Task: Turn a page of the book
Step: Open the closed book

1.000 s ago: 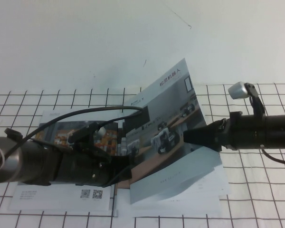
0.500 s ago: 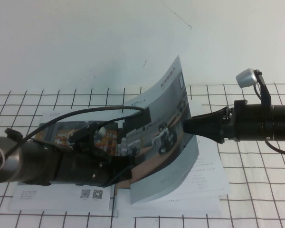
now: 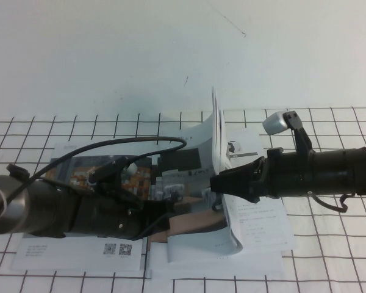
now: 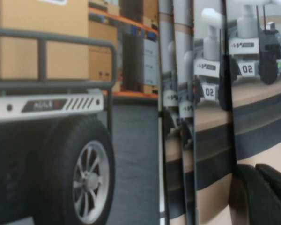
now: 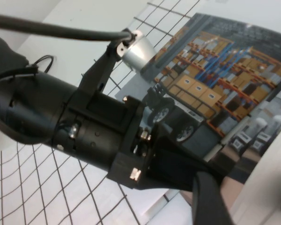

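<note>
The book lies open on the grid mat, its warehouse-photo sheet with QR codes on the left; that sheet also shows in the right wrist view. The page with the desk robots stands almost upright over the spine, curled and seen edge-on. Its printed face fills the right part of the left wrist view. My right gripper is at the page's free edge. In the right wrist view it is open, with the page's white back between its fingers. My left gripper is shut and rests low on the book near the spine.
A white mat with a black grid covers the table, and a plain white wall stands behind. The left arm's black cable loops over the book's left sheet. The left arm's body lies across that sheet.
My right gripper has moved left and taken the page's edge with it. The page has swung from leaning right to nearly upright. The left arm has not moved.
</note>
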`<state>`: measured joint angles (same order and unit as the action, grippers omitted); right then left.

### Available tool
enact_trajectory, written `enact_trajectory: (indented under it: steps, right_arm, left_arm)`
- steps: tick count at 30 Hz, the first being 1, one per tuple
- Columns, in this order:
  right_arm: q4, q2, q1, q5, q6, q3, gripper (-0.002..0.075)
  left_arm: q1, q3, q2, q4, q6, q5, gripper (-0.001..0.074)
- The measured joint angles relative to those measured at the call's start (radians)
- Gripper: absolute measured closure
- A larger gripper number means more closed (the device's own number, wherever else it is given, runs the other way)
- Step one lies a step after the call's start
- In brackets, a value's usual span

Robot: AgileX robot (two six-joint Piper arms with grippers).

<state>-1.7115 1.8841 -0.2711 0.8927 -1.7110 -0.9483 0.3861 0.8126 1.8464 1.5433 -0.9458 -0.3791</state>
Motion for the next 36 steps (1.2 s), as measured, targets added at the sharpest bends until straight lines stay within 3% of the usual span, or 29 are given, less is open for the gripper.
enact_trajectory:
  steps: [14,26,36]
  right_arm:
    - [-0.007,0.035,-0.007,-0.076,0.009,-0.029,0.0393]
    - [-0.009,0.039,-0.007,0.012,0.014,-0.054,0.0393]
    - [0.09,0.045,-0.007,-0.111,0.042,-0.166,0.0393]
  left_arm:
    - [0.0,0.002,0.0,-0.007,0.0,-0.001,0.0738]
    - [0.0,0.003,0.0,-0.015,0.0,-0.001,0.0738]
    - [0.0,0.004,0.0,-0.025,0.0,-0.002,0.0738]
